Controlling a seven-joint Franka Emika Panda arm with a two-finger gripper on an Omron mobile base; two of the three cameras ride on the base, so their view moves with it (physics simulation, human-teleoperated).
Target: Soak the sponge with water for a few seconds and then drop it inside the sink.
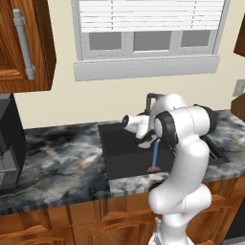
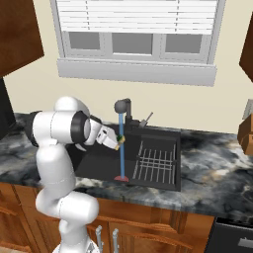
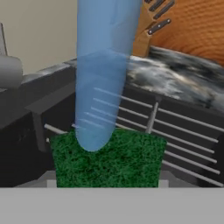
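My gripper [image 2: 116, 142] is shut on the sponge [image 2: 120, 140], holding it above the sink [image 2: 99, 170] below the black faucet [image 2: 123, 106]. In the hand view the dark green sponge [image 3: 109, 159] sits between the fingertips [image 3: 163, 180], and the light blue water [image 3: 103, 74] comes down onto its far edge. From the right base view the water [image 2: 121, 158] runs past the sponge down to the red drain mark [image 2: 121, 178]. In the left base view the gripper [image 1: 147, 142] hangs over the sink [image 1: 119, 143] beside the water [image 1: 155, 155]; my own arm hides the sponge there.
A wire dish rack [image 2: 155, 160] fills the right half of the basin, to the right of the sponge [image 3: 175, 127]. A wooden knife block [image 3: 151, 26] stands on the marble counter [image 2: 212, 158] to the right. A dark appliance [image 1: 9, 143] sits at the far left.
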